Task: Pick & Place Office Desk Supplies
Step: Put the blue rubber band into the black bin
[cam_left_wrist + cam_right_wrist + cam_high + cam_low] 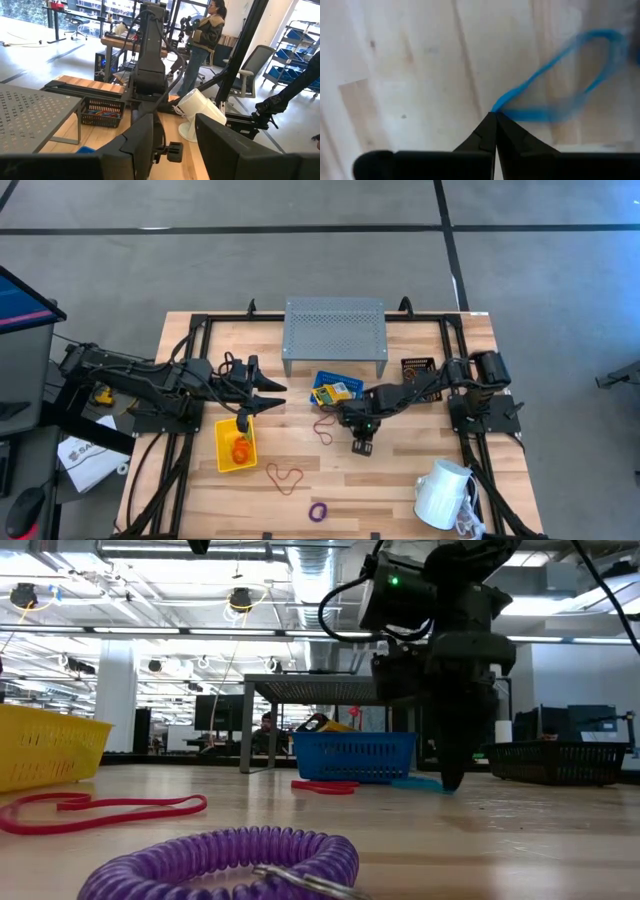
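A thin blue loop (545, 71) lies on the wood just in front of the blue bin (352, 756), which holds yellow packets (335, 390). My right gripper (495, 116) points steeply down at the table's middle, shut on that loop. My left gripper (272, 395) hangs level and open high up to the right of the yellow bin (222, 442), nothing between its fingers. An orange loop (240, 450) lies in that bin. Two red loops (285, 477) (325, 428) and a purple coil (230, 855) lie on the table. The black mesh bin (417, 366) stands at the far right. My right gripper pinches the blue loop at its one end (506, 101) between the very ends of its two fingers. The fingers come from above, slanting steeply down, with their tips (452, 784) at the tabletop. The rest of the loop lies spread on the wood beyond them.
A grey perforated riser (335, 330) stands at the far middle, behind the blue bin. A white lamp stands near the front right corner. Black frame rails (190, 430) run along both sides of the table. A person stands in the room beyond.
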